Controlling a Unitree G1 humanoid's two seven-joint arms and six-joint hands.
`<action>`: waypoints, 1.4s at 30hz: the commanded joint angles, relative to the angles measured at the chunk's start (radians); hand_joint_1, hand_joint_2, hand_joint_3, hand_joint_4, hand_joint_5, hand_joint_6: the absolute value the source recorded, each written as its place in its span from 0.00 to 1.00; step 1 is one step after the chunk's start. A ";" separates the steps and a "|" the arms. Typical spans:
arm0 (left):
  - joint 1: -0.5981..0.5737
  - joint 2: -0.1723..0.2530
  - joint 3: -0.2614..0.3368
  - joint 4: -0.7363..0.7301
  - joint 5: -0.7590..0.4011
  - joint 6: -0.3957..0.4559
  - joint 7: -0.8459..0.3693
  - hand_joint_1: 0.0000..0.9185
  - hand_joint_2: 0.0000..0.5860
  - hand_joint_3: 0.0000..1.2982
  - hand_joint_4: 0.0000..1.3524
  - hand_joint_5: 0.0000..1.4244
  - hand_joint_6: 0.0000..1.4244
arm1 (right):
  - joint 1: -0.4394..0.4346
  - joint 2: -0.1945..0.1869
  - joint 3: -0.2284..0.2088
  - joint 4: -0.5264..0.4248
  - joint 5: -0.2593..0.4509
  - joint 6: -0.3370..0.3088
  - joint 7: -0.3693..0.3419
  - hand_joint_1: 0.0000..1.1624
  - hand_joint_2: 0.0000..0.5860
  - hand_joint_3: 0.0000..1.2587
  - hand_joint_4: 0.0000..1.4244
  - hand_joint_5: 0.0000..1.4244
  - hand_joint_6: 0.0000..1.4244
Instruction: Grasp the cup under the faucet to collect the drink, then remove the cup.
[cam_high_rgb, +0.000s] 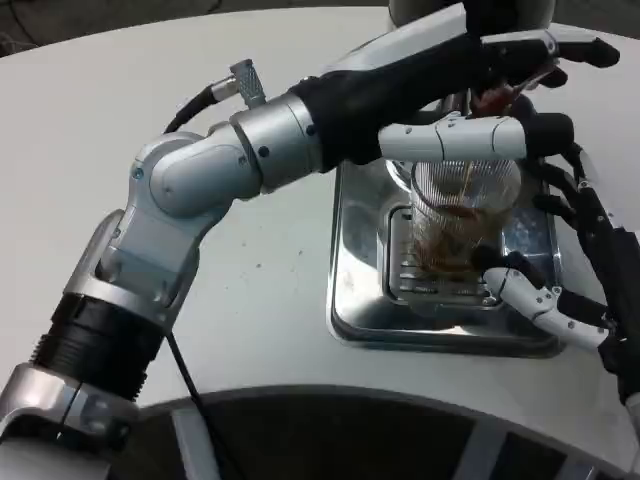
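Observation:
A clear ribbed cup stands on the grate of a silver drip tray, partly filled with brown drink. A thin brown stream falls into it from above. My right hand comes in from the right and reaches for the cup, still open, with its thumb by the cup's near lower side and its dark fingers by the far right side. My left hand reaches across above the cup and grips the reddish faucet handle, its thumb lying level just over the cup's rim. The spout itself is hidden by this hand.
The white round table spreads left of the tray, and its front edge curves across the bottom of the view. My left forearm crosses diagonally from the lower left to the faucet. The dispenser's base rises behind the tray.

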 joint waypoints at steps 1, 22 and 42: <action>0.005 0.013 -0.016 0.015 0.017 0.005 -0.035 0.00 0.11 0.14 0.06 0.10 0.08 | -0.019 0.005 0.008 0.031 0.019 -0.037 -0.015 0.56 0.37 0.01 0.07 0.13 0.01; -0.007 0.020 0.004 0.021 0.000 0.000 -0.046 0.00 0.10 0.14 0.07 0.11 0.09 | -0.119 0.020 0.067 0.175 0.017 -0.082 -0.053 0.55 0.39 0.03 0.09 0.15 0.01; -0.016 0.022 0.005 0.043 0.000 -0.008 -0.052 0.00 0.10 0.14 0.07 0.11 0.09 | -0.182 0.027 0.077 0.266 0.010 -0.088 -0.079 0.55 0.39 0.03 0.08 0.15 0.01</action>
